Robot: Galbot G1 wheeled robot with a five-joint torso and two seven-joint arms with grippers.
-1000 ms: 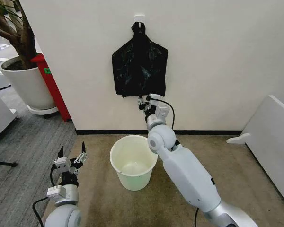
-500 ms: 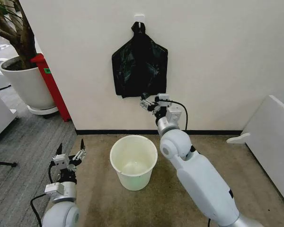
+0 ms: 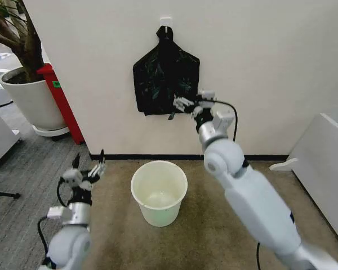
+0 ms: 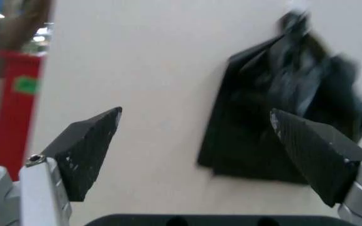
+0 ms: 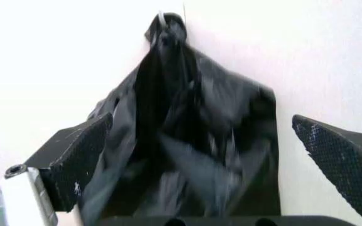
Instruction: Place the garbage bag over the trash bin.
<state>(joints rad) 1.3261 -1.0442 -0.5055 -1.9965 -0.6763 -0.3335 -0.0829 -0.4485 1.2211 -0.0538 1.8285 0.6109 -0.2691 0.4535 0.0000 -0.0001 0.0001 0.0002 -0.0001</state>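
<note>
Since second ago: right gripper risen from below bag's hem, now level with bag's lower right part, centre of frame, fingers spread wide, nothing between them. Left gripper lifted slightly, lower left of frame, fingers open, empty. Bag hangs from hook on wall, upper centre. Bin upright on floor below bag, lower centre, apart from both my grippers.

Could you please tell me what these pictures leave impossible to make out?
- Bag: motion blur in both wrist views hides its folds and mouth.
- Hook: too small in the head view to judge how the bag hangs.
- Bin: its near wall hides part of the floor inside, head view.
</note>
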